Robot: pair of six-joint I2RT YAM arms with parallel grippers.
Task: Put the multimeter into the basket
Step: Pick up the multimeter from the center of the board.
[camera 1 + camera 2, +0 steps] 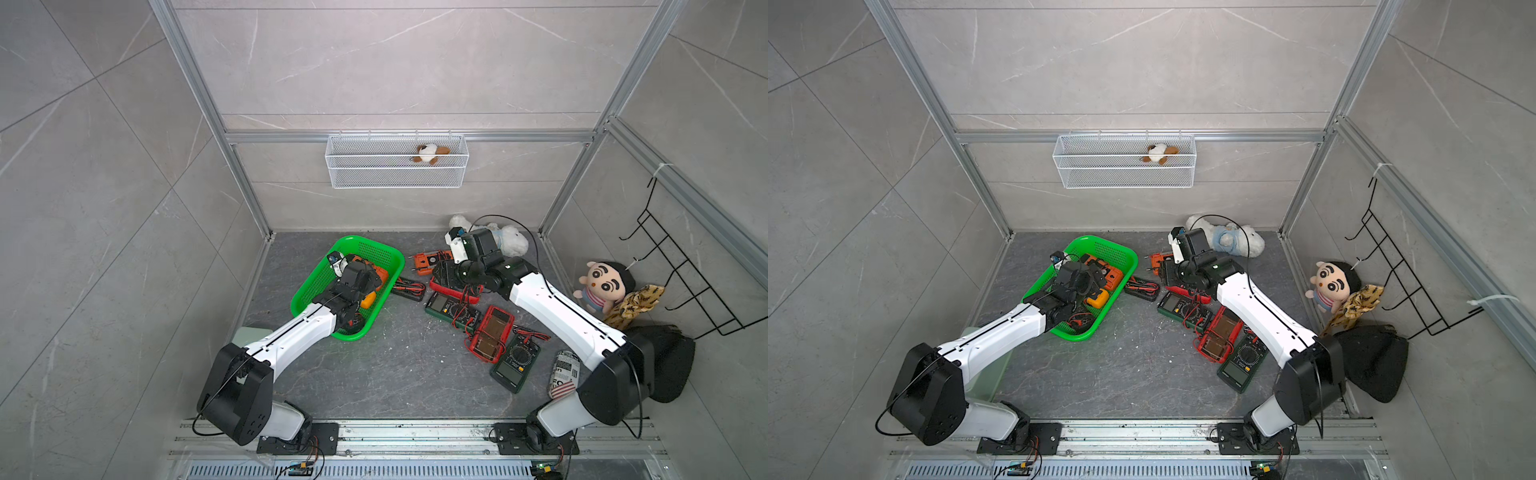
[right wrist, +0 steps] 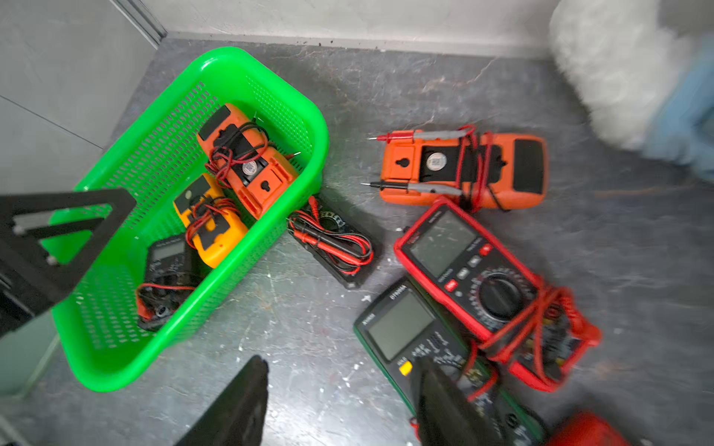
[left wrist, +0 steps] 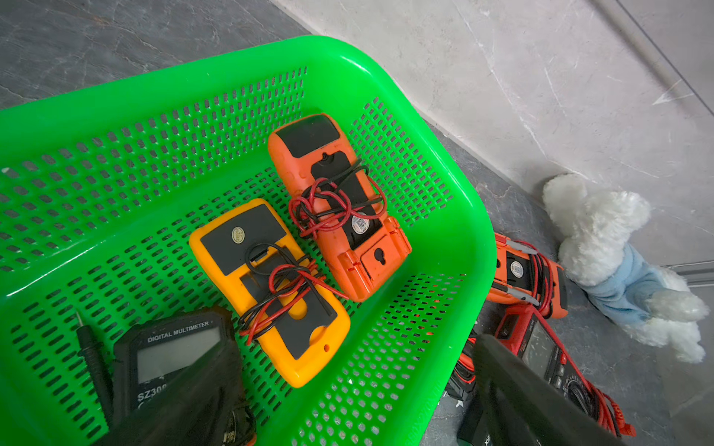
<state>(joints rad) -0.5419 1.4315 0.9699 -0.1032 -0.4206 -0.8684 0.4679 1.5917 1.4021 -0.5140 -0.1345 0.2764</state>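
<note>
Basket (image 3: 232, 77): bright green plastic, perforated walls, rounded corners.
Multimeter (image 2: 398, 324): dark green casing, grey screen, yellow button.
Left gripper (image 3: 359, 401): wide, empty.
Right gripper (image 2: 342, 367): jaws apart, empty.

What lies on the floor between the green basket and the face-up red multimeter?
A slim black meter wrapped in red and black leads lies between the basket and the red multimeter, close beside the basket wall. The right wrist view shows it clearest.
</note>
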